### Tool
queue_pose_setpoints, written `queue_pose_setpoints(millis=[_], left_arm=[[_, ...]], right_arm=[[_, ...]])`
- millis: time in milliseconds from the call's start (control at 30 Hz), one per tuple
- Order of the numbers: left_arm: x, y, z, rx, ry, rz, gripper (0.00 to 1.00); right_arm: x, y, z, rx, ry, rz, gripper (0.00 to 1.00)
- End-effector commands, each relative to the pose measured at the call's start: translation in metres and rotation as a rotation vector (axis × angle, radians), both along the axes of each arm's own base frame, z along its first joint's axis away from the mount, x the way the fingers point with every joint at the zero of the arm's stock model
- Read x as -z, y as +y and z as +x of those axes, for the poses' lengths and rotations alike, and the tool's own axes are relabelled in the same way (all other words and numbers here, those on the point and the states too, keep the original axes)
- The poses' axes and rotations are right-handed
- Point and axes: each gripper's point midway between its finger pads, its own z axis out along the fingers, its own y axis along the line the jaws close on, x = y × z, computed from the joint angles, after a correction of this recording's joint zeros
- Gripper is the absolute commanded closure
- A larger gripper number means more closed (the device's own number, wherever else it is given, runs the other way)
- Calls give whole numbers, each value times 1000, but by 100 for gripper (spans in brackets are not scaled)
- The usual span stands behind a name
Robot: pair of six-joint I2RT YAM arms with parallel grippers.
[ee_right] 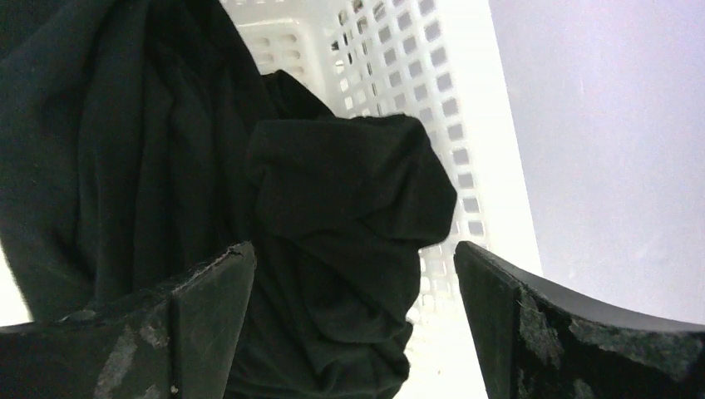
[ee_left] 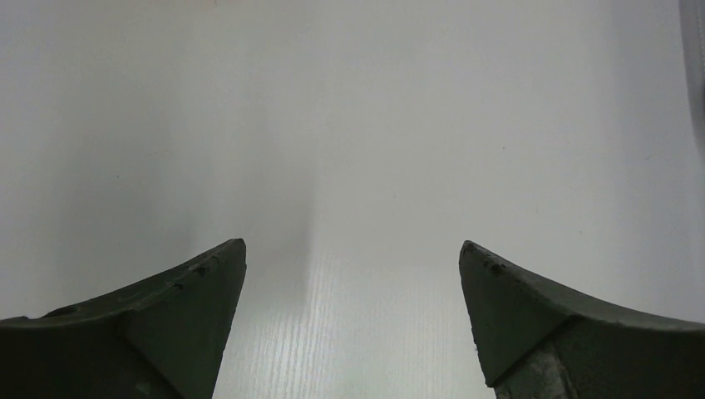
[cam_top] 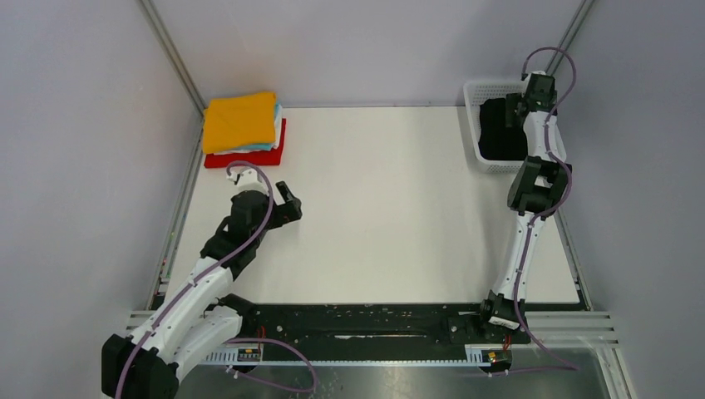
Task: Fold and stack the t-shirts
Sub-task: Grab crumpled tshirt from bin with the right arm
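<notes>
Across the smooth white table (cam_top: 391,216), far right corner: could snag the limp, crumpled black t-shirt (ee_right: 332,208) on the holes of the rigid mesh basket (cam_top: 474,116) and drag it along. Far left corner: flat orange-topped stack of folded t-shirts (cam_top: 241,120). Right gripper (ee_right: 353,245) spread wide over black cloth; left gripper (ee_left: 352,243) wide too, holding nothing
</notes>
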Motion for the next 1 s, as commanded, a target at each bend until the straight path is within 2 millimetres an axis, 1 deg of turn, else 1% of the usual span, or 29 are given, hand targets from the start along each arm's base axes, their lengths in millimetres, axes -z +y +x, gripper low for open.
queue_pose_setpoints(millis=[0, 100, 200, 367, 500, 600, 667, 700, 733, 767, 800, 833, 900, 967], left_arm=[[-31, -9, 22, 13, -83, -22, 1], [-26, -11, 27, 15, -55, -4, 1], [-20, -13, 31, 20, -34, 8, 1], [-11, -23, 41, 43, -8, -4, 1], [-9, -28, 48, 56, 29, 14, 1], [-9, -21, 50, 13, 33, 28, 1], [-13, -17, 51, -9, -4, 15, 1], [-15, -17, 49, -9, -19, 7, 1], [-22, -17, 48, -7, -44, -3, 1], [-25, -16, 47, -9, -55, -5, 1], [-27, -13, 45, -16, -61, -1, 1], [-30, -11, 44, -26, -67, 1, 1], [-33, -6, 41, -44, -77, 5, 1], [-36, -3, 37, -49, -92, 3, 1]], right_arm=[[-8, 6, 18, -260, 88, -302, 1], [-5, 0, 26, -291, 105, -413, 1], [0, 0, 34, -341, 109, -455, 1], [1, -3, 51, -387, 90, -585, 5], [19, -4, 53, -424, 127, -609, 13], [28, -8, 52, -422, 153, -621, 23], [33, -13, 51, -407, 158, -619, 28], [33, -14, 50, -396, 153, -613, 32], [33, -17, 50, -384, 145, -606, 38], [31, -19, 49, -366, 137, -601, 57], [25, -22, 51, -336, 112, -603, 77], [21, -23, 51, -325, 102, -606, 85], [10, -19, 50, -319, 84, -594, 91], [-13, -14, 49, -301, 44, -582, 99]])
